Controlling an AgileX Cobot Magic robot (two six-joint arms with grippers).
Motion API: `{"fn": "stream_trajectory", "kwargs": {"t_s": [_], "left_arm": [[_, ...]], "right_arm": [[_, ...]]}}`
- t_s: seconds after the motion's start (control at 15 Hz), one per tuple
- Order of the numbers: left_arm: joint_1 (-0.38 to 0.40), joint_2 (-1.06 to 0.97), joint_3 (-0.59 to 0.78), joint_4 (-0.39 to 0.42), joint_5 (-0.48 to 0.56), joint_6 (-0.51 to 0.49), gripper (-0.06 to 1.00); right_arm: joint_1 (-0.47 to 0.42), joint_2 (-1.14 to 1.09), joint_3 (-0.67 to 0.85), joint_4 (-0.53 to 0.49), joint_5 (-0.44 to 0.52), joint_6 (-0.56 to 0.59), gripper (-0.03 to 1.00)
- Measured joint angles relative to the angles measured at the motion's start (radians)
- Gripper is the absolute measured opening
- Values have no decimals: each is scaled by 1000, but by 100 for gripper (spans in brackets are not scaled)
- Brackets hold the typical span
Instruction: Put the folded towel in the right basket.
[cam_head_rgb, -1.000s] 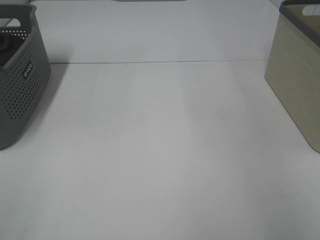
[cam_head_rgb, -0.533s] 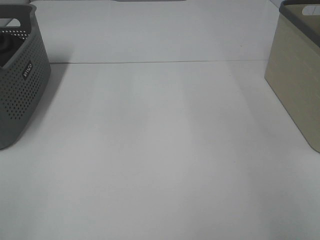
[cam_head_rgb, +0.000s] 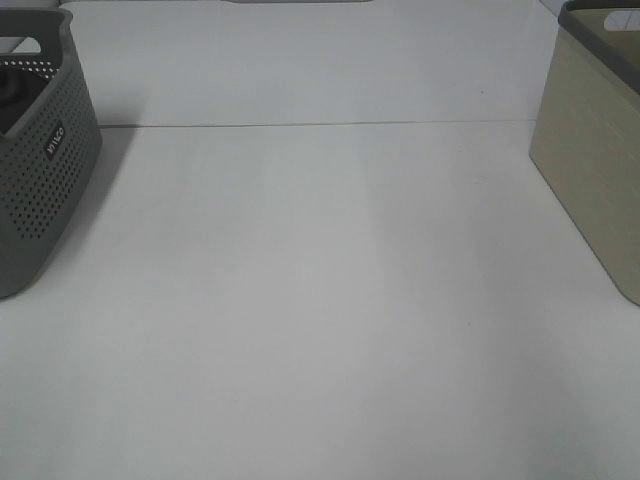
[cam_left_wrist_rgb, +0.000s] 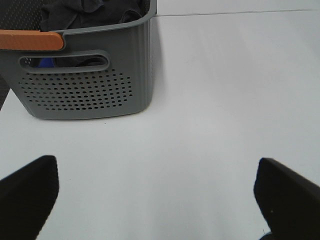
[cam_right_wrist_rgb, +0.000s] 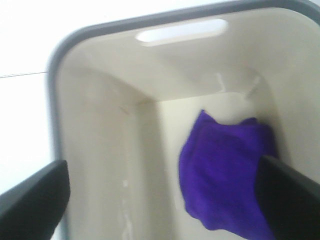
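Observation:
The beige right basket (cam_head_rgb: 592, 170) stands at the right edge of the table; the right wrist view looks down into it (cam_right_wrist_rgb: 100, 145). A purple folded towel (cam_right_wrist_rgb: 225, 175) lies on the basket's bottom. My right gripper (cam_right_wrist_rgb: 160, 200) is open above the basket, its dark fingertips (cam_right_wrist_rgb: 35, 200) apart at the frame's sides, holding nothing. My left gripper (cam_left_wrist_rgb: 160, 200) is open and empty over the bare table near the grey basket (cam_left_wrist_rgb: 85, 80). Neither gripper shows in the exterior view.
The grey perforated left basket (cam_head_rgb: 35, 170) stands at the table's left edge with dark cloth (cam_left_wrist_rgb: 90, 12) inside and an orange handle (cam_left_wrist_rgb: 30, 40). A seam line (cam_head_rgb: 320, 124) crosses the white table.

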Motion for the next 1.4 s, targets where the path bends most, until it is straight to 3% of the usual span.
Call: {"fn": "stream_trajectory", "kwargs": {"t_s": [0.27,0.4,0.53,0.93,1.13,1.2,1.4], "left_arm": [[0,0,0,0,0,0,99],[0,0,0,0,0,0,99],[0,0,0,0,0,0,99],[0,0,0,0,0,0,99],[0,0,0,0,0,0,99],[0,0,0,0,0,0,99],[0,0,0,0,0,0,99]], "right_arm": [[244,-33,-2,-37,-1,53,96],[311,-84,-1,-71,-1,90,96],[341,-218,97,-94,-2,126,96],[341,-792,787,-152,-65,152,96],[341,-1144,1125,-154,-75,175,96],[341,-1381,1302,-165,-75,176,96],[341,-1629,1484,-190,-75,182,96]]}}
